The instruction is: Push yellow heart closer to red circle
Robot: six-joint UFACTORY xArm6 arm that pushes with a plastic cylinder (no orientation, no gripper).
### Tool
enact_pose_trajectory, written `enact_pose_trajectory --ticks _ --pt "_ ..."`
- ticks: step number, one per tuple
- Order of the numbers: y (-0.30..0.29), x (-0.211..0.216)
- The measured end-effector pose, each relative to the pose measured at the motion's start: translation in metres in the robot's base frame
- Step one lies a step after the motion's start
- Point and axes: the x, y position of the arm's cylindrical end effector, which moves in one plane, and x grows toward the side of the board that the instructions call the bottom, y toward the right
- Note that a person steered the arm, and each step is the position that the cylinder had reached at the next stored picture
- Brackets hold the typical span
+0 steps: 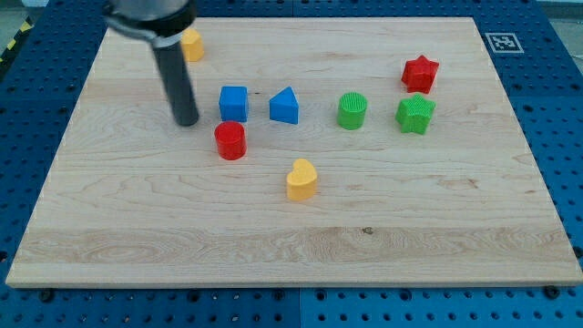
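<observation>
My tip, a bare dark rod with no claw to spread or pinch, stands left of the red plastic circle. The yellow plastic heart lies lower right. Sweeping straight across risks displacing the circle first.

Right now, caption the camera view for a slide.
My tip sits left of the red circle; the yellow heart lies lower right.

Wooden counter is sitting on a blue pegboard base. Blue cube and blue triangle are hanging out side by side near the middle. Green cylinder is sitting right of them, then a green star with a red star just above it. Yellow block is peeking out up top left, shape unclear.
</observation>
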Motion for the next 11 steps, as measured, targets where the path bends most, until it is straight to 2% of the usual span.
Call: enact_pose_trajectory --ticks 1,2,3,4,5,8,11 --pt "-0.014 0.051" --pt "0.017 0.104" --pt "0.09 0.123" --pt "0.179 0.123" --pt "0.214 0.123" --pt "0.207 0.098" --pt "0.138 0.094"
